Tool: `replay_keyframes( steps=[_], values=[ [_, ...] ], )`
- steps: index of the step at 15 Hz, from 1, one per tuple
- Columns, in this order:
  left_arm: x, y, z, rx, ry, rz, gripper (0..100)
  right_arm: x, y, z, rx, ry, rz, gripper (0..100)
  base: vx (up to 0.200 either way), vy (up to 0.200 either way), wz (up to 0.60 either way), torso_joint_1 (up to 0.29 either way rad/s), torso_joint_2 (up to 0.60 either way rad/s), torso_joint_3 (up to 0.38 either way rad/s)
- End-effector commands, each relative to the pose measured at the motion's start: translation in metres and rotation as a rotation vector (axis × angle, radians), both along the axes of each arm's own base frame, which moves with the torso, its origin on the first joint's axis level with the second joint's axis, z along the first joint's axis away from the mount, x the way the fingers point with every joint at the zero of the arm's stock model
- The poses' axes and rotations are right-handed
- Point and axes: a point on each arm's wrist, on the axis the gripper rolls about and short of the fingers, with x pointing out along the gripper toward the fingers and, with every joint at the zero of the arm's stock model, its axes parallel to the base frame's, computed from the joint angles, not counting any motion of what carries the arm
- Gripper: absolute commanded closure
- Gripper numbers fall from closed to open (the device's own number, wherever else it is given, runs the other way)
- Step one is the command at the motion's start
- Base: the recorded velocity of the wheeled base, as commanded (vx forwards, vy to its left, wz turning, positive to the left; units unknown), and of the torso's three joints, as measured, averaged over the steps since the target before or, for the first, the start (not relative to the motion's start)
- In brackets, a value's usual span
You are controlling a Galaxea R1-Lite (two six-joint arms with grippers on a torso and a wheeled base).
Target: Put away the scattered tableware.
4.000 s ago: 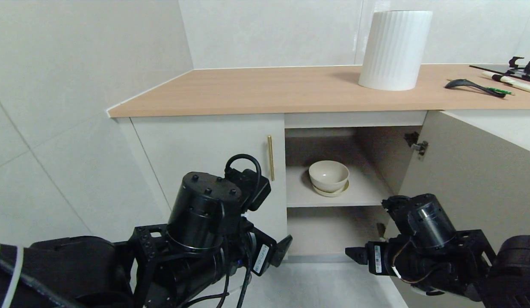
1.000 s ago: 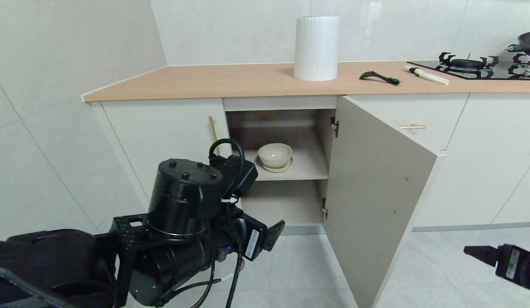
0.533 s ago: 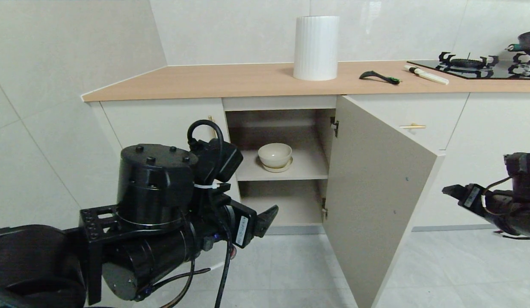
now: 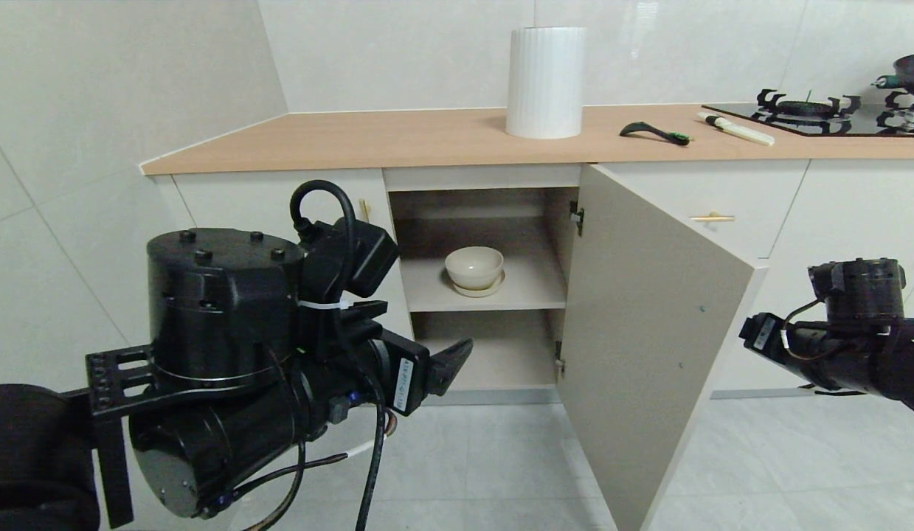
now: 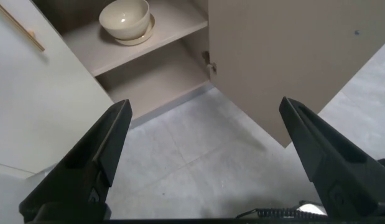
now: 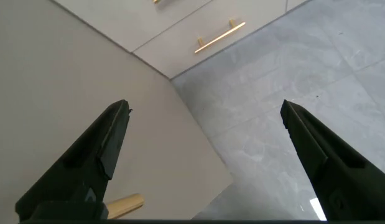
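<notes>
A cream bowl (image 4: 473,265) sits on a small plate (image 4: 477,289) on the upper shelf of the open cabinet, and it also shows in the left wrist view as the bowl (image 5: 124,18). A black spoon (image 4: 652,133) and a white-handled utensil (image 4: 734,129) lie on the wooden counter (image 4: 353,140). My left gripper (image 4: 448,366) hangs open and holds nothing in front of the cabinet, well short of the shelf; its wrist view shows it (image 5: 206,109) over the floor. My right gripper (image 4: 753,336) is open, just right of the open door's edge, as its own view (image 6: 204,109) confirms.
The cabinet door (image 4: 648,317) stands swung out between the two arms. A tall white ribbed cylinder (image 4: 545,81) stands on the counter, and a gas stove (image 4: 818,112) is at the far right. Drawers with gold handles (image 6: 220,36) lie right of the door. Grey tiled floor below.
Between 4 s and 1 s ago the head view pulled back from the cabinet. In the last second my left arm rose and shifted left, and my right arm rose at the right edge.
</notes>
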Motion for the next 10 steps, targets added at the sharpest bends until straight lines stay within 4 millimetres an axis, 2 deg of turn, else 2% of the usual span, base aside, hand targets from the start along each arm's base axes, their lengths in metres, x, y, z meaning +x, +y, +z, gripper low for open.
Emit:
replay_keyframes(
  steps=[1,7,10],
  values=[
    [0.000,0.000,0.001,-0.004,-0.004,0.001,0,-0.001,0.010,-0.002,0.001,0.007,0.033,0,0.000,0.000,0.00,0.000,0.00,0.000],
    [0.000,0.002,0.004,-0.010,-0.010,0.004,0,-0.015,0.053,0.007,0.011,-0.018,0.184,0,0.000,0.000,0.00,0.000,0.00,0.000],
    [-0.003,0.004,0.009,-0.024,-0.025,0.004,0,-0.015,0.084,0.007,0.017,-0.021,0.292,0,0.000,0.000,0.00,0.000,0.00,0.000]
  ],
)
